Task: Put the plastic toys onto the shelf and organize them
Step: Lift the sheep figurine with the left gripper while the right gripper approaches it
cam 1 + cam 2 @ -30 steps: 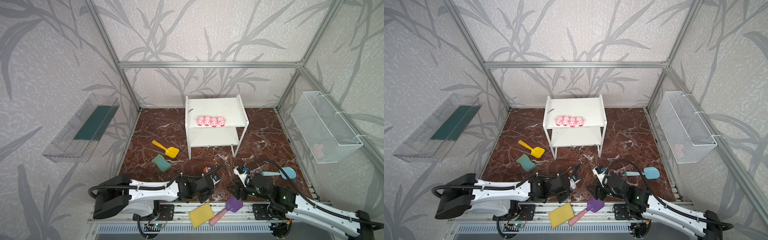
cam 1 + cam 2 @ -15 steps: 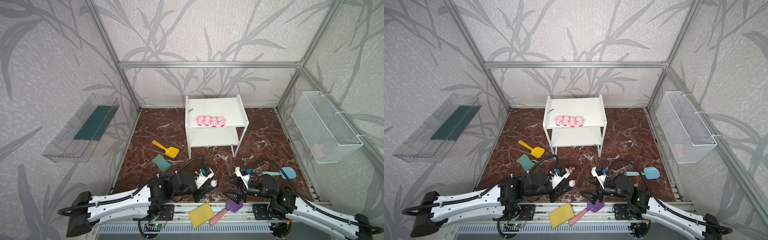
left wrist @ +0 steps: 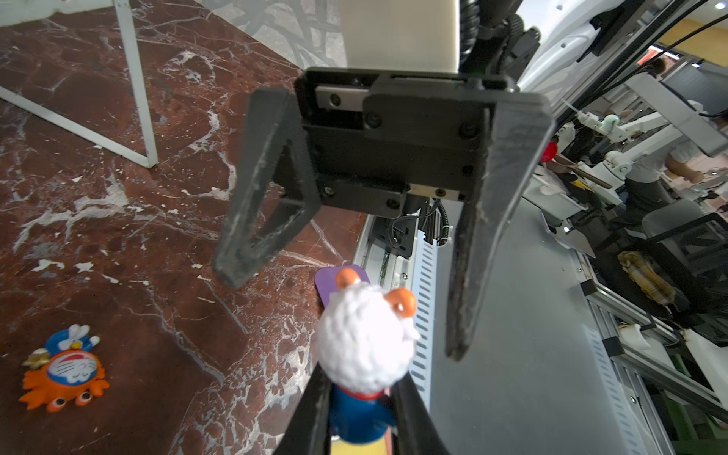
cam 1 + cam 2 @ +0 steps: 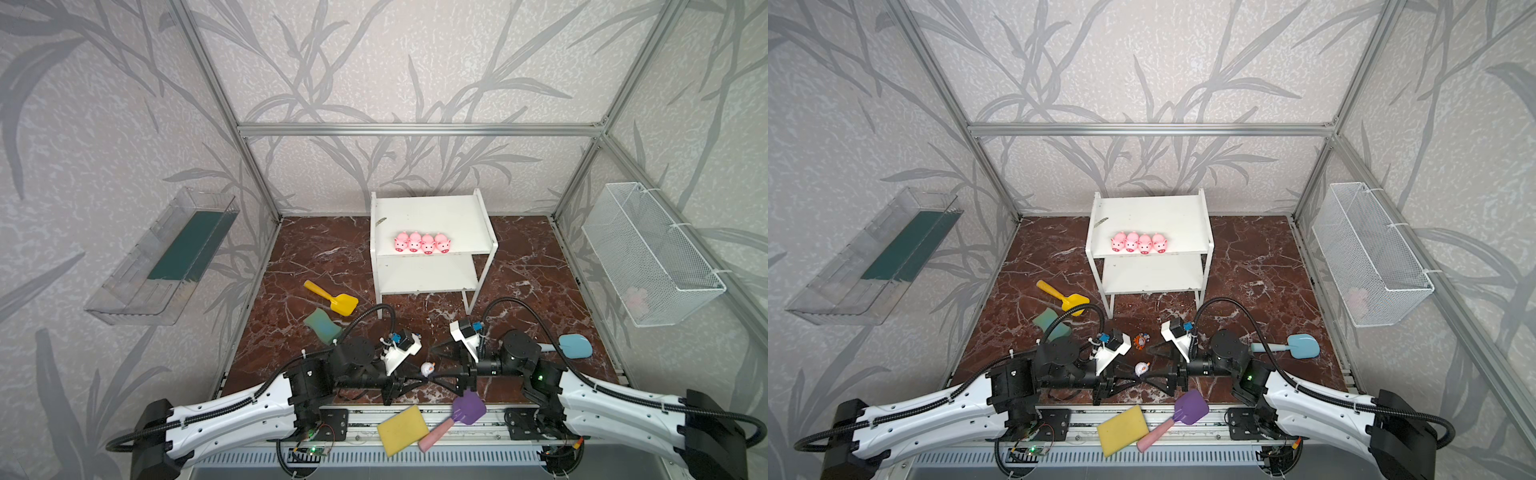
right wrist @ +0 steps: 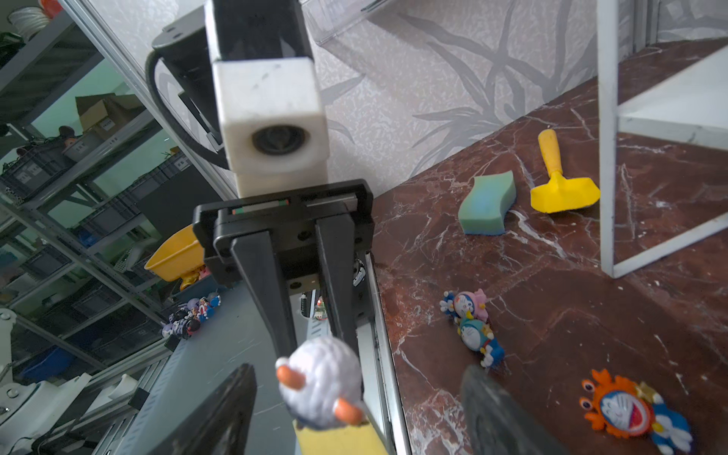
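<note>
both top views: left hand [image 4: 421,373] pinching white-blue figurine [image 4: 427,368]; right hand [image 4: 434,364] spread wide at its 3 o'clock.

You have a yellow toy shovel [image 4: 332,298] just beside a green sponge [image 4: 322,326] on the marble floor [image 4: 519,270]; a blue shovel [image 4: 573,345] well apart; a purple shovel [image 4: 467,409] beside a yellow sponge [image 4: 402,430].

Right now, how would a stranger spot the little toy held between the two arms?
From the white shelf, come forward to the front of the marble floor. There the left gripper pinches a white-blue figurine; unlike the orange crab figurine lying nearby, it has a woolly head and orange horns.
</note>
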Controlling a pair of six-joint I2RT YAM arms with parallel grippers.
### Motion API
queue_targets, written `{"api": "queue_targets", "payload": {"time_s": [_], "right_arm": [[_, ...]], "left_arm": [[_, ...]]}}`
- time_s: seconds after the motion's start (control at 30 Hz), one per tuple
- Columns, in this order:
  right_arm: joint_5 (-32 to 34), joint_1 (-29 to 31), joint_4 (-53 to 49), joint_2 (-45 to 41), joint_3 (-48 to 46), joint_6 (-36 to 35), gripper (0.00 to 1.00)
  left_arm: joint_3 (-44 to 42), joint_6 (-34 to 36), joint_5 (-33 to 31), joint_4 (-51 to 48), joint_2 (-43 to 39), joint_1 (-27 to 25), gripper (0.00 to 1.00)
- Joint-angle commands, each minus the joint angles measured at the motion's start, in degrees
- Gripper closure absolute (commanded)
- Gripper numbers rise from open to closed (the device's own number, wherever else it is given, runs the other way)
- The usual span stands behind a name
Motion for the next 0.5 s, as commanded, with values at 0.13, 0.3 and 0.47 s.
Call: {"api": "queue_targets", "payload": {"time_s": [0.13, 0.3, 0.47], "right_arm": [[-6.77, -1.30, 5.83, 3.70, 4.90, 0.05, 0.33], [-6.52, -1.30, 6.16, 3.80, 4.52, 1.09, 0.30], [-7.04, -1.30, 9.61, 5.74, 4.26, 2.92, 0.30]], "left_arm": [[-0.81, -0.90, 1.91, 2.68, -3.44, 0.76, 0.82], [-1.49, -1.12, 1.13, 2.81, -6.12, 1.23, 0.82], [-1.15, -1.21, 1.67, 3.00, -6.49, 1.61, 0.82]]}}
